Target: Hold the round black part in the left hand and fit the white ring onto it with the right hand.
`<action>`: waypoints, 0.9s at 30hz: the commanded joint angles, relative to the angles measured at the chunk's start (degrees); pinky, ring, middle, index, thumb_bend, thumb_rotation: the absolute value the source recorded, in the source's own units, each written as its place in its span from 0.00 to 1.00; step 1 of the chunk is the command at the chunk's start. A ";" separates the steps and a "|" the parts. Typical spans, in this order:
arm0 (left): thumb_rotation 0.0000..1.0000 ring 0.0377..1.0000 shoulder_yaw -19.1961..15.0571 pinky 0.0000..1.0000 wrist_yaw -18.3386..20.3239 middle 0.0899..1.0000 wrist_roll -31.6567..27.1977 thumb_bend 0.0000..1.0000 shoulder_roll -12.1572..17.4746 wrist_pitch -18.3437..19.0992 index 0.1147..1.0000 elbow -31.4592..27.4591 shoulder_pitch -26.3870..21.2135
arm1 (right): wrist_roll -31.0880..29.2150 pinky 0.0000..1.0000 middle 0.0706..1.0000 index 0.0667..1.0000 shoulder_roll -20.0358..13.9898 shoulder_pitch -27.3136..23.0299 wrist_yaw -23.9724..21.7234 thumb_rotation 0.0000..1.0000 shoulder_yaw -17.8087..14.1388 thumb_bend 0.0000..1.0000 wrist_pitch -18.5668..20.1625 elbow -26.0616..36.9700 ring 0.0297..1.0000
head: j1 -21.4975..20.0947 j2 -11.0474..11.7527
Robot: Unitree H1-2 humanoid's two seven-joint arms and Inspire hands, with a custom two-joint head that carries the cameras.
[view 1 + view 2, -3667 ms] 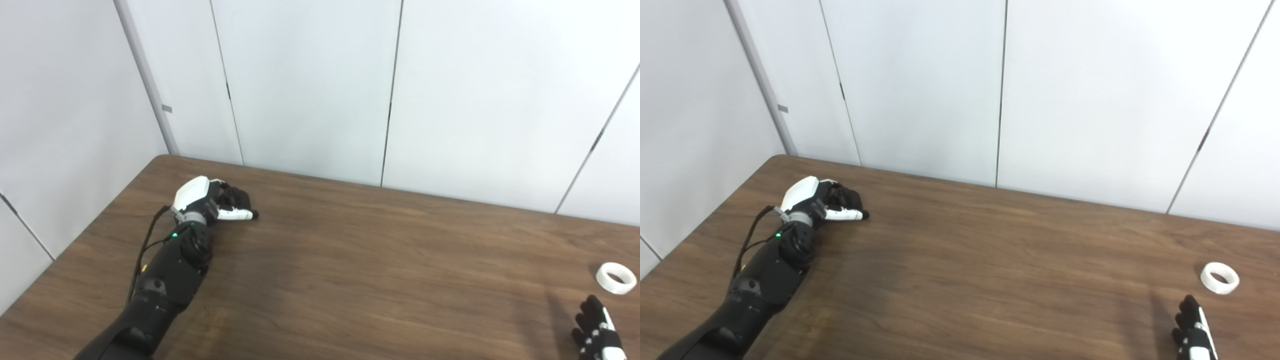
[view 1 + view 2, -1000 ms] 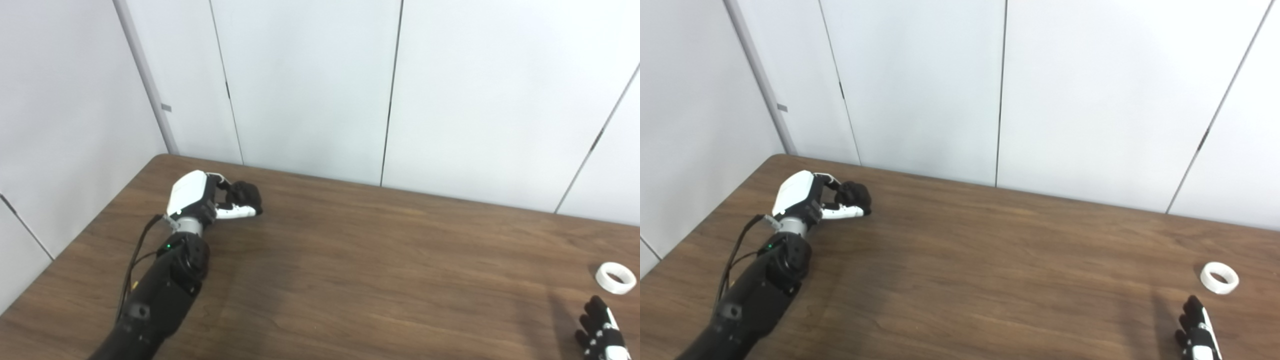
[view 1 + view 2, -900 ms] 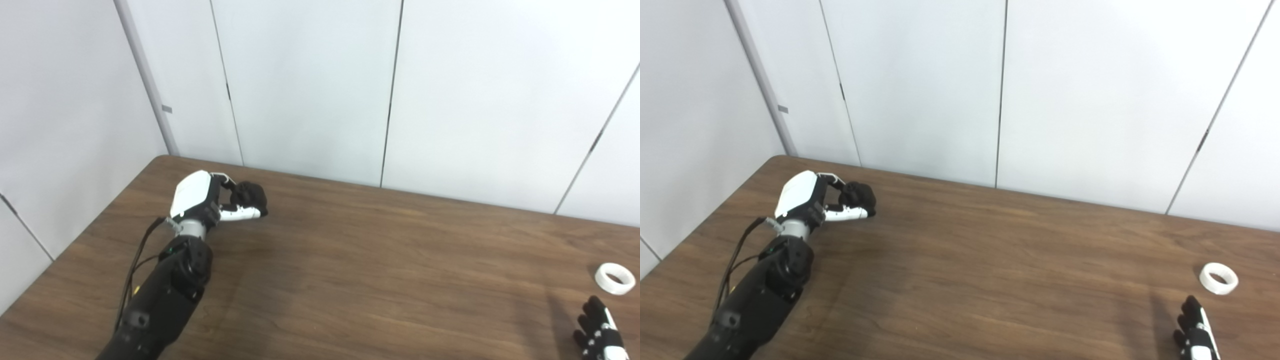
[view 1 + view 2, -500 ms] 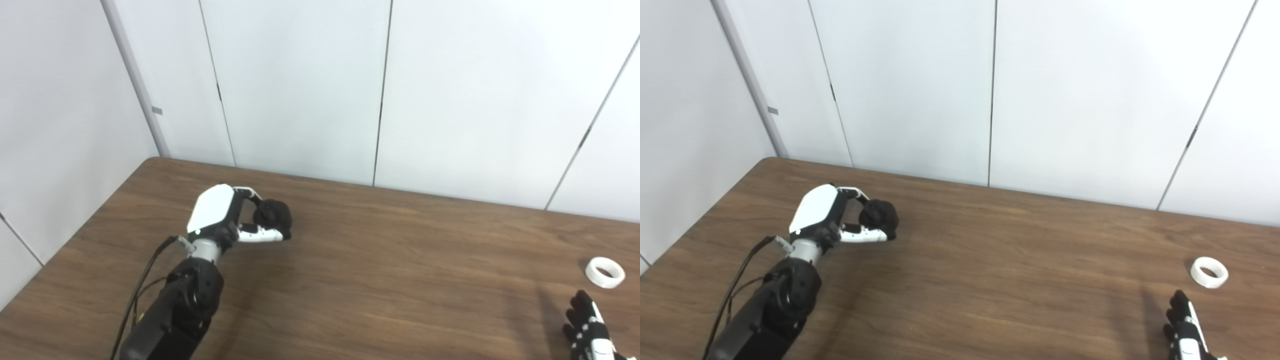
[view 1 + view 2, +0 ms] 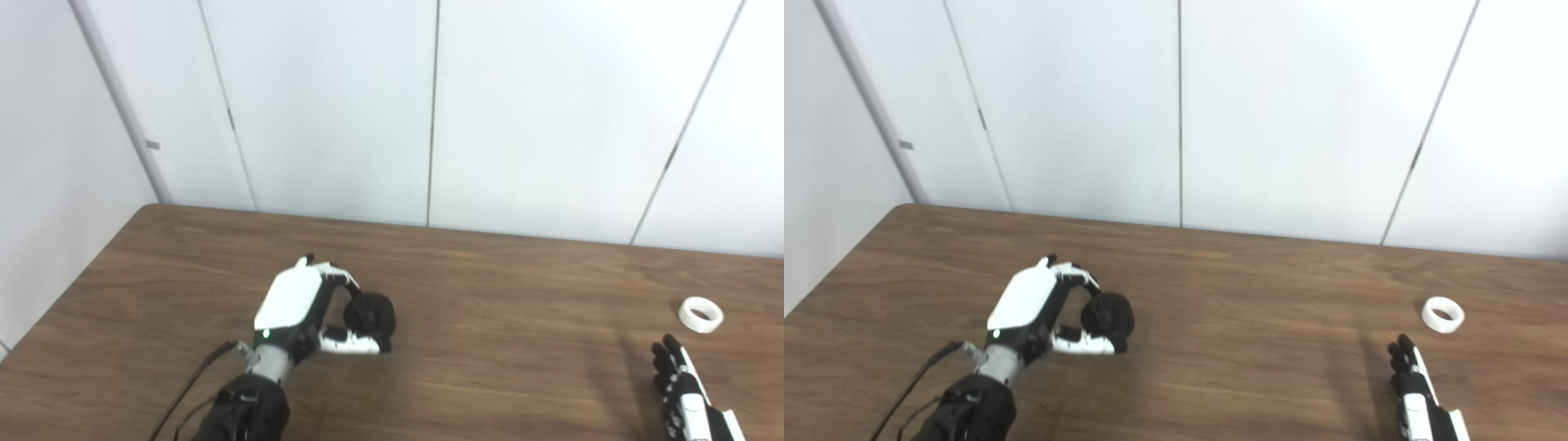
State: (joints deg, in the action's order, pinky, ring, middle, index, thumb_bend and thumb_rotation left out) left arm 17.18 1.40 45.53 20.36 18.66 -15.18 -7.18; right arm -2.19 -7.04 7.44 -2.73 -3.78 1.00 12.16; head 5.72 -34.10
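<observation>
The left hand (image 5: 300, 312) gripped one black part (image 5: 369, 314) between fingers (image 5: 343, 283) and thumb above the table (image 5: 490, 367); one ring (image 5: 701, 315) lay just beyond the right hand (image 5: 686, 398), fingers straight, holding nothing.

White-backed robot hand (image 5: 298, 310), black forearm, green light.

White ring (image 5: 701, 315) on wooden table (image 5: 502, 367)

Black part (image 5: 370, 313), white ring (image 5: 701, 315), brown wood-grain table (image 5: 490, 343).
</observation>
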 commanded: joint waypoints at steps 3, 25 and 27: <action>0.05 0.84 1.05 1.00 -0.61 0.71 3.04 0.52 -0.53 -4.34 0.42 -3.47 0.45 | 1.59 1.00 0.95 0.95 0.30 -1.12 0.38 1.00 0.69 0.53 -1.97 0.47 0.98 | -1.64 -0.82; 0.06 0.86 5.25 1.00 1.06 0.73 11.09 0.53 -5.42 -13.16 0.42 -4.56 8.53 | 5.93 1.00 0.92 0.92 2.20 -2.51 2.01 1.00 2.00 0.58 7.22 7.32 0.97 | -6.99 -6.87; 0.06 0.86 5.40 1.00 0.51 0.73 11.56 0.52 -5.81 -13.93 0.42 -3.93 9.09 | 5.76 1.00 0.93 0.92 2.20 -2.68 1.91 1.00 1.90 0.59 7.99 7.82 0.98 | -7.20 -7.28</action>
State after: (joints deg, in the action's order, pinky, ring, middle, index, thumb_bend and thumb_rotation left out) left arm 22.64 3.93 56.19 14.89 6.14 -18.44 2.58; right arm 3.69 -4.99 6.34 -0.98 -1.84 9.40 17.62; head -1.41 -41.31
